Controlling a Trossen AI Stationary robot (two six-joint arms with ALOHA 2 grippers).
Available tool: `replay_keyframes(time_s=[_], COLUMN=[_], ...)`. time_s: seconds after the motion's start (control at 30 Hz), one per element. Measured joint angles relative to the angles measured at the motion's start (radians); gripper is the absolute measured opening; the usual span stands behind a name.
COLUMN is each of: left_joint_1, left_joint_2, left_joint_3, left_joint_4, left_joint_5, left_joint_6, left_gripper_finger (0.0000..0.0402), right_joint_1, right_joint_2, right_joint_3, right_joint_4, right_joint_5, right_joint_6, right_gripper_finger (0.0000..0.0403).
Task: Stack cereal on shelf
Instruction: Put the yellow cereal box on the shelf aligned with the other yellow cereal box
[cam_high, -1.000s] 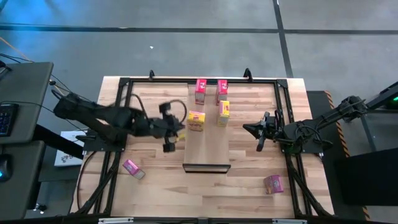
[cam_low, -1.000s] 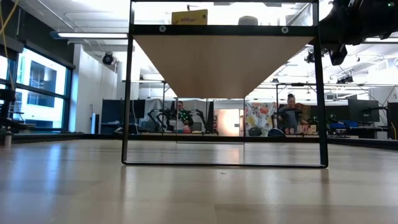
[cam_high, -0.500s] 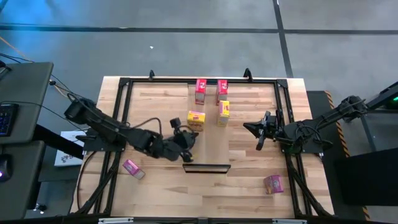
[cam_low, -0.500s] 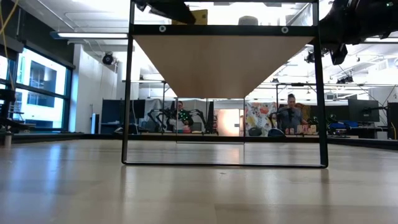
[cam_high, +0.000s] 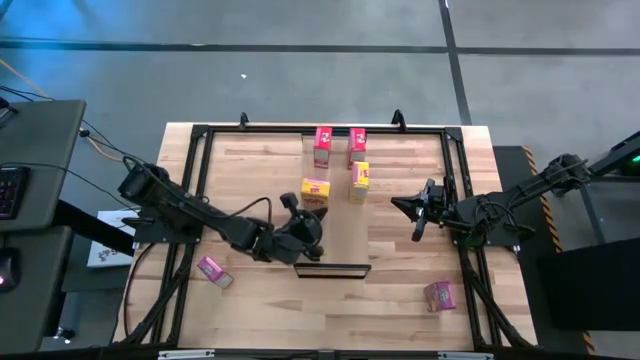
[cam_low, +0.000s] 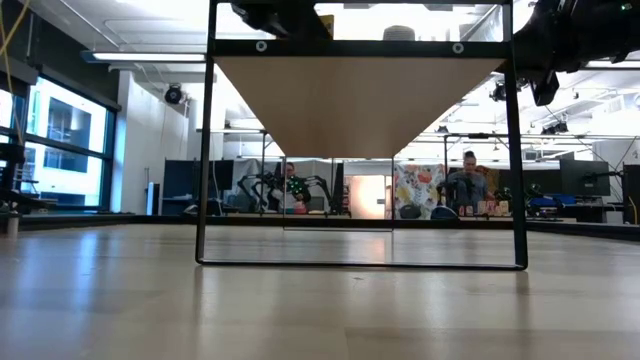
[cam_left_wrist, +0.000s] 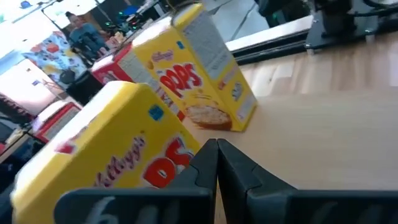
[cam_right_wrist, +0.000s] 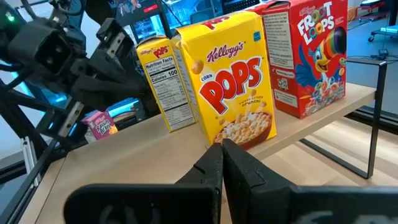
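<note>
The shelf (cam_high: 330, 228) is a light plank with a dark bar (cam_high: 332, 268) at its near end; it stands raised on a black frame (cam_low: 205, 140). On it stand two red boxes (cam_high: 322, 145) (cam_high: 357, 145) and two yellow boxes (cam_high: 316, 190) (cam_high: 359, 180). Two pink boxes (cam_high: 212, 270) (cam_high: 438, 295) lie on the table. My left gripper (cam_high: 303, 232) is shut over the shelf, just nearer than the left yellow box (cam_left_wrist: 112, 155). My right gripper (cam_high: 415, 213) is shut and waits to the right of the shelf. My left gripper's shut fingers (cam_left_wrist: 216, 158) point level along the shelf, close beside the lower edge of the nearer yellow box (cam_left_wrist: 168, 165). I cannot tell whether they touch it.
A black frame (cam_high: 200, 135) runs round the table's edges. The shelf's near part between the yellow boxes and the dark bar is bare wood. People and desks show in the room beyond the table.
My left gripper has moved from the shelf's left side toward the table's right and near edges, ending over the shelf just nearer than the left yellow box. The arm has stretched out and turned with it. The boxes have stayed where they were.
</note>
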Motion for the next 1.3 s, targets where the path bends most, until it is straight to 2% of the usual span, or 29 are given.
replay_keyframes(time_s=[0.47,0.63,0.77,0.87,0.97,1.03,1.13,1.3], left_joint_1=[0.075,0.118,0.134,0.107,0.06,0.021,-0.036,-0.079], left_joint_2=[0.0,0.0,-0.003,-0.036,-0.094,-0.14,-0.22,-0.334], left_joint_3=[0.0,0.0,0.0,0.001,0.007,0.006,0.007,-0.053], left_joint_4=[0.104,0.161,0.177,0.204,0.19,0.151,0.075,-0.029], left_joint_5=[0.01,0.122,0.254,0.362,0.39,0.365,0.261,-0.064], left_joint_6=[0.011,0.01,0.013,0.07,0.148,0.198,0.233,0.249], left_gripper_finger=[0.0,0.0,0.0,0.0,0.0,0.0,0.0,0.0], right_joint_1=[0.0,0.0,0.0,0.0,0.0,0.0,0.0,0.0], right_joint_2=[0.0,0.0,0.0,0.0,0.0,0.0,0.0,0.0], right_joint_3=[0.0,0.0,0.0,0.0,0.0,0.0,0.0,0.0], right_joint_4=[0.0,0.0,0.0,-0.005,-0.017,-0.026,-0.027,-0.027], right_joint_5=[0.0,0.0,0.0,0.0,0.0,0.0,0.0,0.0], right_joint_6=[-0.001,0.002,0.0,-0.001,0.0,0.004,0.006,0.008], right_gripper_finger=[0.0,0.0,0.0,0.0,0.0,0.0,0.0,0.0])
